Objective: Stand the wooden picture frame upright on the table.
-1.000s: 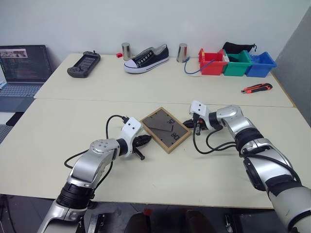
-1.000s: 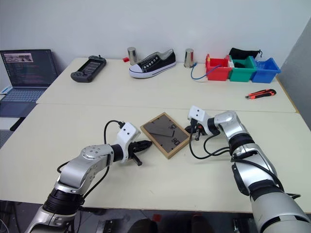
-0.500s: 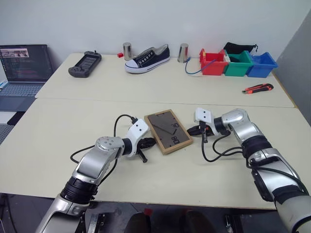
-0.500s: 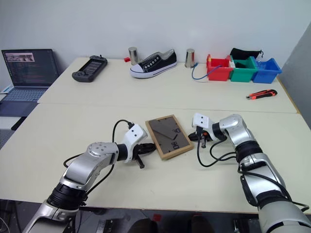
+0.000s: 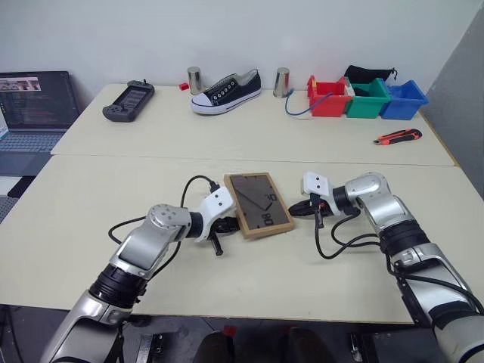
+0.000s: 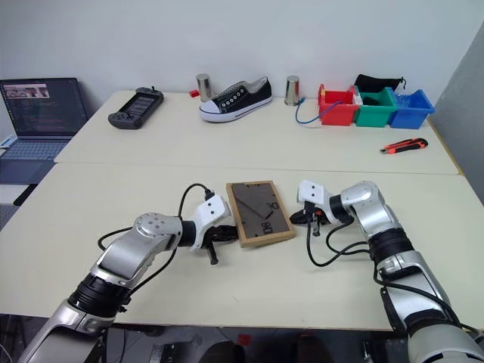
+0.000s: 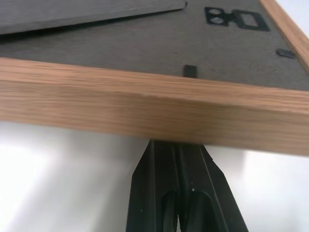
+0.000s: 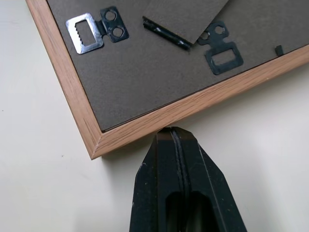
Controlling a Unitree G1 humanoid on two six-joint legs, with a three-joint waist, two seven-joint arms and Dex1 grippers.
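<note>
Item: wooden picture frame, tilted on the near table, backing and stand flap up. Likely light, rigid, glass-fronted underneath, prone to sliding. My left gripper and right gripper, both closed and empty, flank its long edges; lift by the wood rim.

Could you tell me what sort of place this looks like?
Probably a lab or office workspace: a laptop showing code, coloured parts bins and a utility knife on pale tables against a plain wall.
</note>
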